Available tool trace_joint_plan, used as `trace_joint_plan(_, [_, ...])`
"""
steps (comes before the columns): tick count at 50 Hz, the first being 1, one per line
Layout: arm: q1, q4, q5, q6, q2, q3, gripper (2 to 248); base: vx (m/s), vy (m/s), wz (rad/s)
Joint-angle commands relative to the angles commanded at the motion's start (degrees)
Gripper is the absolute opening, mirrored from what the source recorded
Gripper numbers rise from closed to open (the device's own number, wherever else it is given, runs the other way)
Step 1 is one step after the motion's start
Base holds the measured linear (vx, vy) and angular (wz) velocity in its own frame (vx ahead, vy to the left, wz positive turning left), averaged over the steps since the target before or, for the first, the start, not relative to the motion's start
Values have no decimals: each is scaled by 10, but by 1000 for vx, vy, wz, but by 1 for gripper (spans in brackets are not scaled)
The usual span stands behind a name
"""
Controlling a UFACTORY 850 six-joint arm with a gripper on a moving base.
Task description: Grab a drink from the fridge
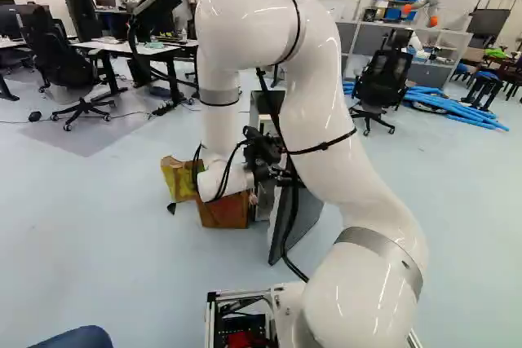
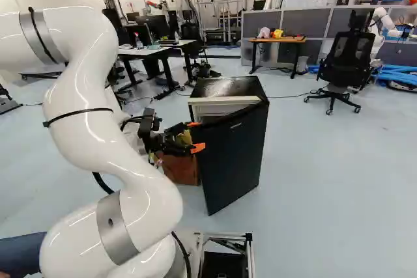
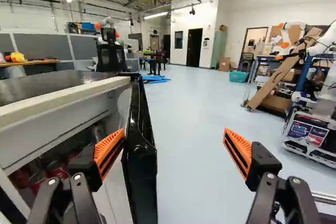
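Note:
My gripper (image 2: 196,136) is at the front of the black fridge (image 2: 236,151), by the upper part of its partly open door. In the wrist view the gripper (image 3: 174,135) stands wide open. The door's edge (image 3: 140,182) lies between the two fingers, much closer to the one on the fridge's side. That finger's orange pad (image 3: 109,151) stands over the gap between door and cabinet; whether it touches the door I cannot tell. Red cans (image 3: 56,169) show inside the fridge, partly hidden by that finger.
A brown box (image 1: 223,211) and a yellowish one (image 1: 179,178) stand beside the fridge. Office chairs (image 2: 348,60) and desks (image 2: 146,51) are farther back. Another robot (image 2: 384,24) stands at the far right of the right base view. A person's knee shows near the base.

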Motion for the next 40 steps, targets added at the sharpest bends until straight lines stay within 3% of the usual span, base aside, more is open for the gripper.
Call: trace_joint_plan(40, [-1, 144, 0, 0, 0, 0, 247, 0, 0, 0])
